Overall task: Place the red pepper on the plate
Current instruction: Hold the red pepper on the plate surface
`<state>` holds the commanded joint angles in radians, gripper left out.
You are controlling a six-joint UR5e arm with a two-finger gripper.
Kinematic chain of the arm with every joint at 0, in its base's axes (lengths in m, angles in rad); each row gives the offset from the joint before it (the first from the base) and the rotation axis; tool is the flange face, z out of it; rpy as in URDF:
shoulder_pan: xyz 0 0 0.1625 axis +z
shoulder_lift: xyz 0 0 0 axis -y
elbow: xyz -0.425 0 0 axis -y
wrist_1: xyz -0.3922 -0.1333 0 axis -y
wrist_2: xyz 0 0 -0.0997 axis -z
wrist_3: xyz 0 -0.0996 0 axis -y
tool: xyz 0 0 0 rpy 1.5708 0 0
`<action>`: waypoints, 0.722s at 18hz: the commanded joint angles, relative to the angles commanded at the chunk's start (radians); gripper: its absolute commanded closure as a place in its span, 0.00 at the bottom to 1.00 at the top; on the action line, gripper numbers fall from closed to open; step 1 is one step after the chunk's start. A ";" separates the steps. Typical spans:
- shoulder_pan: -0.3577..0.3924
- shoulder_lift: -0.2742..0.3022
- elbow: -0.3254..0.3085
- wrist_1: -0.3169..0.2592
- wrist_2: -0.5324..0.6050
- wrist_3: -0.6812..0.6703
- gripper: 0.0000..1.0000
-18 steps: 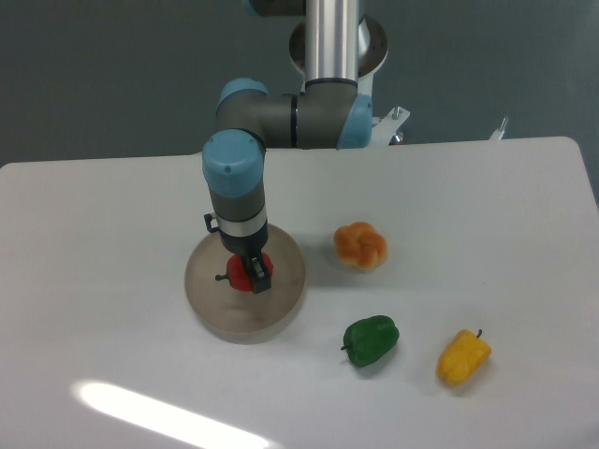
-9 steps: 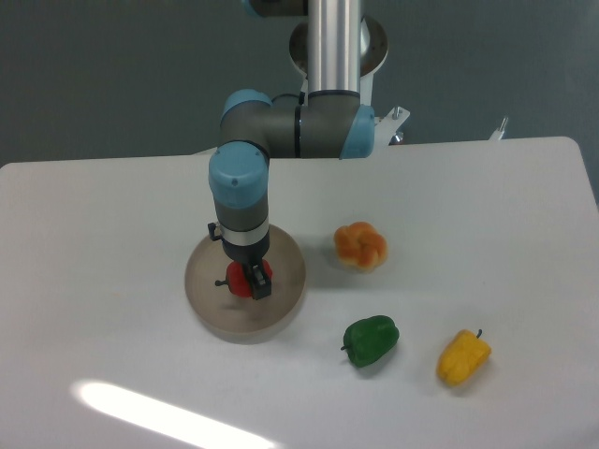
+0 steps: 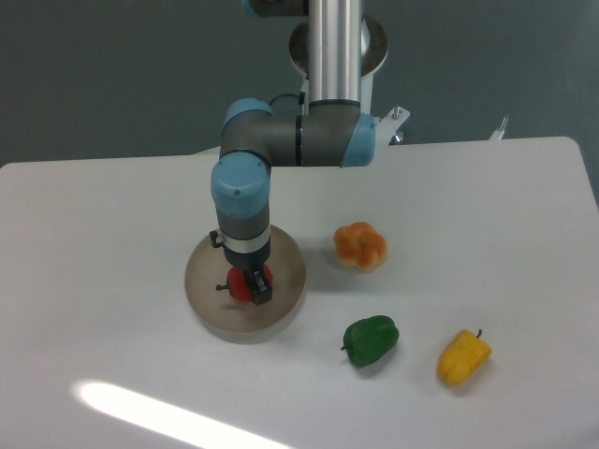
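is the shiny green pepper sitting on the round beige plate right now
No, the glossy green bell pepper lies on the white table, apart from the round beige-grey plate to its left.

Glossy red pepper (image 3: 242,283) is held above the beige plate (image 3: 211,304).

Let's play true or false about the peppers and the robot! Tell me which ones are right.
1. The red pepper is over the plate. True.
2. The tool is at the green pepper. False: it is at the red pepper, over the plate.
3. The yellow pepper lies to the right of the green pepper in the picture. True.
4. The orange pepper sits on the plate. False: it sits on the table, beside the plate.
5. There are two plates. False: only one.
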<state>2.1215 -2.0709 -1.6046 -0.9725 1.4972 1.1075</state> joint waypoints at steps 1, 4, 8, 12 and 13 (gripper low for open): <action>0.000 0.000 -0.002 0.000 0.000 -0.002 0.52; -0.002 -0.002 -0.008 0.000 0.000 0.000 0.52; -0.002 0.005 -0.018 0.000 0.000 0.000 0.52; -0.003 0.009 -0.024 -0.002 0.000 -0.003 0.51; -0.003 0.009 -0.028 -0.002 0.000 -0.003 0.51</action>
<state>2.1184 -2.0617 -1.6321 -0.9741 1.4972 1.1045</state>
